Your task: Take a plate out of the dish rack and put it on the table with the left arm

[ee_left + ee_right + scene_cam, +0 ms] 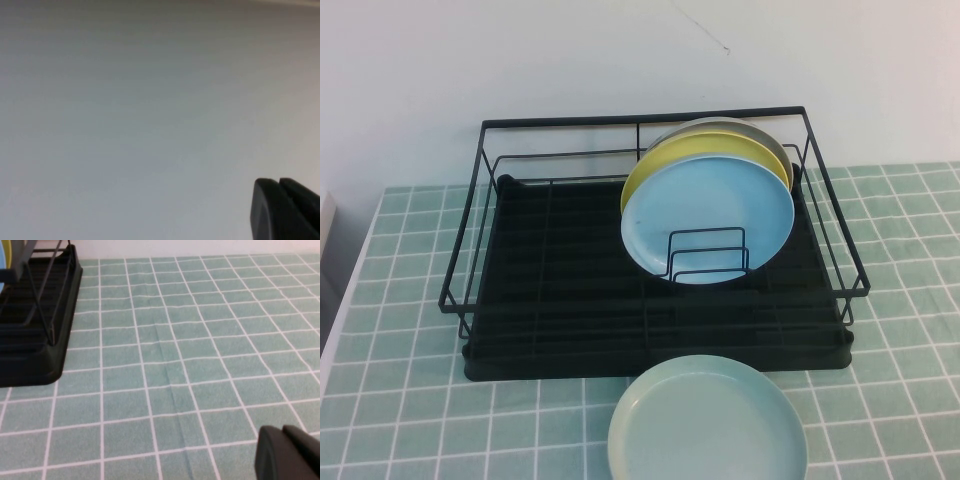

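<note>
Nearest, a mint plate [708, 420] lies on the bench [400, 400]. Beyond, my blue plate [708, 218] stands in the dish rack [520, 290]. Left claw [285, 207] pressed together, facing wall; right claw [287, 452] low over bench, also shut. Risk: snagging wires.

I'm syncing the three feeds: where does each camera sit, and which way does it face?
High view: raised on the robot's side, angled down at the dish rack, the plate and the table; no arm shows.
Left wrist view: faces a blank wall; left end effector shut.
Right wrist view: low over the tiles; right end effector at the edge.
The high and right wrist views share the rack and tiles.
</note>
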Action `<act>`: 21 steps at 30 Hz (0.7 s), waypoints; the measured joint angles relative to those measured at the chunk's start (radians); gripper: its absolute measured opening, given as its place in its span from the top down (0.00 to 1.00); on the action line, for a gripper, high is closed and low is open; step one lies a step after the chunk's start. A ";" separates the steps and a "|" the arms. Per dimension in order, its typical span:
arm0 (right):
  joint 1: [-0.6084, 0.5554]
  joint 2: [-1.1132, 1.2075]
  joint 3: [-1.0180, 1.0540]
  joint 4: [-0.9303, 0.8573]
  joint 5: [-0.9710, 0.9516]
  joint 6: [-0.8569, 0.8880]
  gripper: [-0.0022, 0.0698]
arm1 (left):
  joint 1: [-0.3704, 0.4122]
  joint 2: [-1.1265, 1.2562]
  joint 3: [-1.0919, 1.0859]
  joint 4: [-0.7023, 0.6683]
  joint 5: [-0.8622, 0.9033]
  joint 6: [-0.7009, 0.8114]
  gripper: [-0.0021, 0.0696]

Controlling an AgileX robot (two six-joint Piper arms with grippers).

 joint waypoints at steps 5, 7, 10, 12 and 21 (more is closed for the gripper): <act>0.000 0.000 0.000 0.000 0.000 0.000 0.97 | 0.000 0.168 -0.151 0.023 0.354 0.012 0.98; 0.000 0.000 0.000 0.000 0.000 0.000 0.97 | 0.000 0.244 -0.173 0.030 0.431 0.012 0.98; 0.000 0.000 0.000 0.000 0.000 0.000 0.97 | 0.000 0.322 -0.179 0.020 0.469 0.011 0.98; 0.000 0.000 0.000 0.000 0.000 0.000 0.97 | 0.000 0.368 -0.179 -0.022 0.476 -0.024 0.98; 0.000 0.000 0.000 0.000 0.000 0.000 0.97 | 0.000 0.589 -0.179 -0.117 0.556 -0.079 0.98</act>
